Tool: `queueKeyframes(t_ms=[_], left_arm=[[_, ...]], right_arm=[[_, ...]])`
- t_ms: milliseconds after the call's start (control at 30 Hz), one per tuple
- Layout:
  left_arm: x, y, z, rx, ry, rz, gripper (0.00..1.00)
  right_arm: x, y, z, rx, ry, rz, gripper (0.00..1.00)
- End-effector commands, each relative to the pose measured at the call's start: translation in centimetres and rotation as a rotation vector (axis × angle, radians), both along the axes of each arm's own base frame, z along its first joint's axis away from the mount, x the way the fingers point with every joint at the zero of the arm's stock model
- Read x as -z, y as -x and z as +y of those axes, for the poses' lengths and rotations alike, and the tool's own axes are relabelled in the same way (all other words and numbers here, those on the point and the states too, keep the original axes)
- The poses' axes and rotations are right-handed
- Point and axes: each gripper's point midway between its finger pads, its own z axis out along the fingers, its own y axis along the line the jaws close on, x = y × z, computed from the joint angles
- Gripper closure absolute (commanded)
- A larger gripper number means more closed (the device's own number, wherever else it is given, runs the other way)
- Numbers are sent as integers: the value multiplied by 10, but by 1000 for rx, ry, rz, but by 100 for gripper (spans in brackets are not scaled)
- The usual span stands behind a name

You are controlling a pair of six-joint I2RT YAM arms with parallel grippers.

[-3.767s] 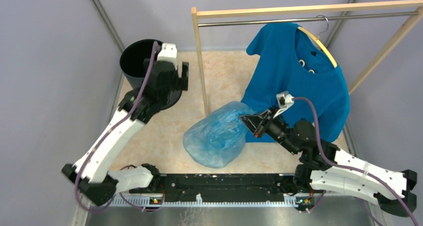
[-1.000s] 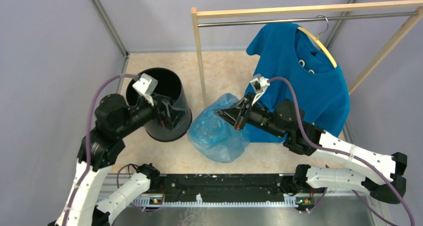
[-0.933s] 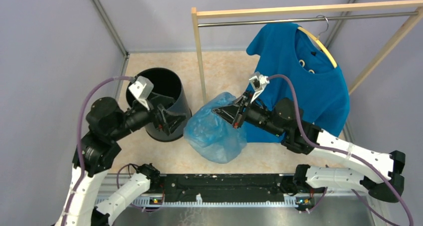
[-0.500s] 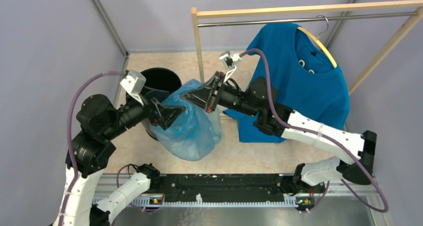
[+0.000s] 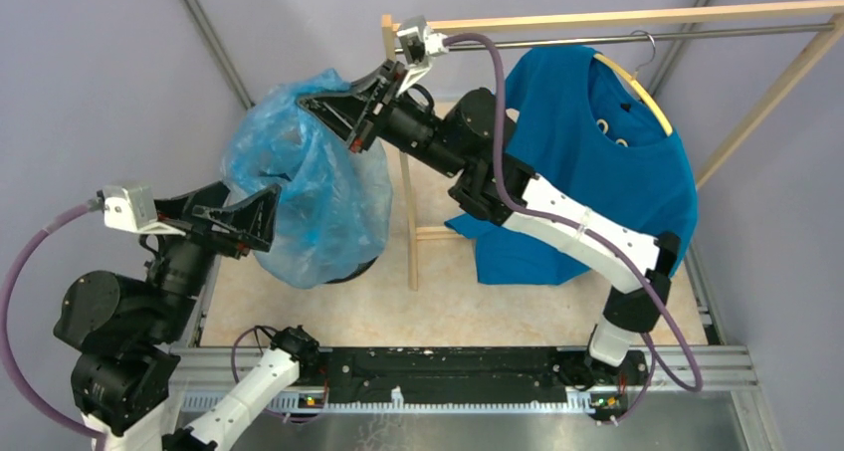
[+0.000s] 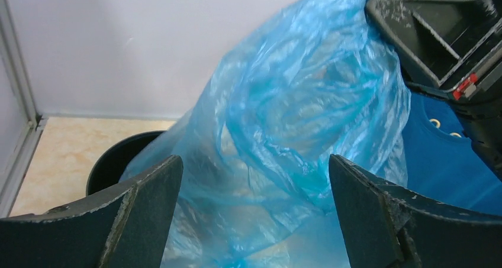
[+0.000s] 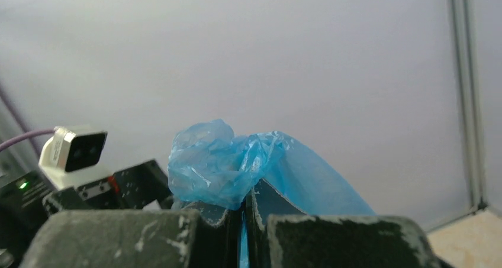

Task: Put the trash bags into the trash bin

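The trash bag [image 5: 309, 197] was held high by a pinch of its gathered top. The right gripper [image 5: 336, 120] was clamped on that pinch with its jaws pressed together, and a crumpled tuft of film stood above them in the right wrist view. From there the bag hung with its long axis nearly vertical. Its lower end was draped over the trash bin [image 6: 115, 161], which stood on the surface below. From above, only a dark sliver of the bin was shown under the film. Whether the bag's bottom was already inside the rim or merely laid across it could not be told. The left gripper [image 5: 261, 219] was spread wide beside the bag's left flank, with the film facing its gap, but contact could not be confirmed. The bin thus lay roughly straight down from the right gripper. A descent rather than a sideways carry was therefore judged to be called for, and the left gripper was the nearer one for guiding the film in.
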Motion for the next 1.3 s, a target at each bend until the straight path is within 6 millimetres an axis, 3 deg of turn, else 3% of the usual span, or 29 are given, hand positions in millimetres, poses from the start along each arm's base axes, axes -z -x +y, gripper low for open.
queueKeyframes(t_ms=[0,167,333,433,600,667,800,900,1067,1267], left_arm=[[12,-15,6,-69,36,65,1],[10,-16,9,-83,32,31,1],[13,-29,1,-80,0,56,1],[15,-28,2,-77,-7,53,1],[20,-26,22,-174,-41,59,1],[26,-29,25,-197,-52,71,1],[54,-47,13,-179,-108,156,2],[76,-53,11,-186,-124,230,2],[92,-51,7,-169,-101,262,1],[129,-71,2,-203,-137,383,1]], right_arm=[[-12,-35,13,143,-10,-89,100],[-1,-57,44,89,-7,-56,100],[-2,-58,61,48,-50,-85,100],[-8,-62,65,58,-91,-103,100],[-21,-72,61,109,-151,-133,100],[-29,-73,56,123,-185,-147,100],[-36,-76,51,158,-215,-193,100],[-26,-87,54,207,-176,-212,100],[6,-103,66,201,-87,-202,100],[36,-117,76,228,-17,-188,100]])
